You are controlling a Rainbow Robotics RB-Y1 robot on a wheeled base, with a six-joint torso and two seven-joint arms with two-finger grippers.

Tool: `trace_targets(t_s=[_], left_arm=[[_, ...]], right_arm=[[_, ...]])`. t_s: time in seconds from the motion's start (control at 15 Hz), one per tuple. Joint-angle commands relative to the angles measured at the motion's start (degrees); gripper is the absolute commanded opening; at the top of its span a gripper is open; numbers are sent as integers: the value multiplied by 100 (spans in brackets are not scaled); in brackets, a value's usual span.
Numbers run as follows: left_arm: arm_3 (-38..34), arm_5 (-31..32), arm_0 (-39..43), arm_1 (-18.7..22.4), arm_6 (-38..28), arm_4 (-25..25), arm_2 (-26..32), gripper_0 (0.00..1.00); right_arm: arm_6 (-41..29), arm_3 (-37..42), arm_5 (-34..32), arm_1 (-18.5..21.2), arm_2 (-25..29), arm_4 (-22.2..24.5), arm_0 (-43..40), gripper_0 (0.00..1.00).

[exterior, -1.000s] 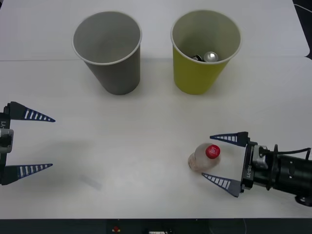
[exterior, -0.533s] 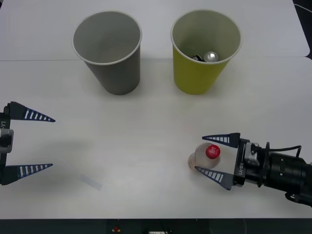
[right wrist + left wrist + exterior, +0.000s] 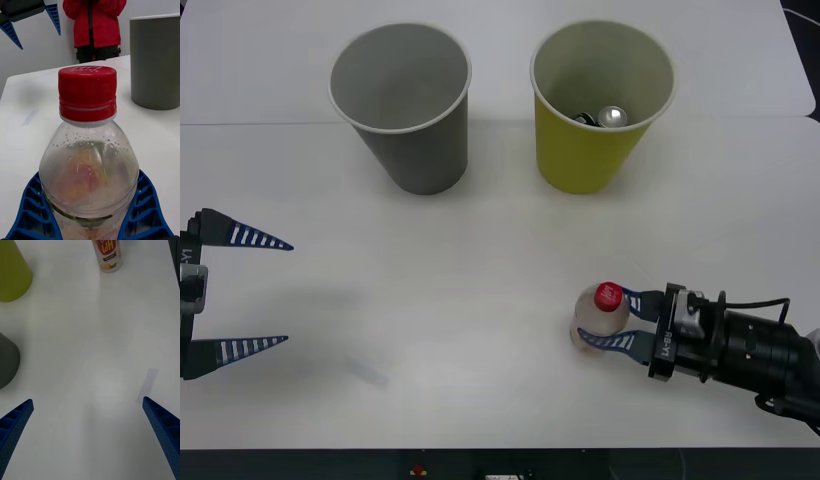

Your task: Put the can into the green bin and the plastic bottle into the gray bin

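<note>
right end effector (image 3: 612, 320): we see it low at the near right of the table, blue fingers (image 3: 148, 210) closed in on the plastic bottle's body from both sides, pads hugging the upper part just below the shoulder.
plastic bottle (image 3: 600, 317): upright on the table, red cap up, body between the fingers; well apart from both bins.
bottle handling: we judge it light, looks near empty with droplets inside; thin clear wall will likely dent under squeeze and is smooth, so could slip. Cap and shoulder are the stiffer parts.
grip point: we'd hold at the upper body where the fingers sit now; the tapering neck would slide out.
left end effector (image 3: 235, 292): parked at the near left edge of the table, fingers spread wide, nothing between them.
gray bin (image 3: 402, 107): far side, left of centre, upright, mouth open, inside looks bare; the bottle's target.
green bin (image 3: 601, 107): far side, just beside the gray bin with a gap between them, nearer the bottle's side.
can (image 3: 612, 117): already lying inside the green bin, silver top showing.
open room: we judge the table between bottle and gray bin is bare, so a lift-and-cross path is free.
edges: the bottle must clear the gray bin's rolled rim; the green bin's rim sits close to the carry path, and the near table edge is close behind the wrist.
</note>
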State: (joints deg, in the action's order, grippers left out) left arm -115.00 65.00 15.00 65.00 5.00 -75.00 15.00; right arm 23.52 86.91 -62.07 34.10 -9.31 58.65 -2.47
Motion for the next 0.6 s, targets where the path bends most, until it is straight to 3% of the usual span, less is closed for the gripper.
trace_targets(t_s=[0.07,0.33,0.6], left_arm=[[0,0,0,0,0,0,0,100],[0,0,0,0,0,0,0,100],[0,0,0,0,0,0,0,100]], right_arm=[[-296,10,-42,-17,44,173,18,0],[-1324,801,-236,-61,685,1271,-184,0],[-3029,2515,-860,-483,1881,2994,-711,0]])
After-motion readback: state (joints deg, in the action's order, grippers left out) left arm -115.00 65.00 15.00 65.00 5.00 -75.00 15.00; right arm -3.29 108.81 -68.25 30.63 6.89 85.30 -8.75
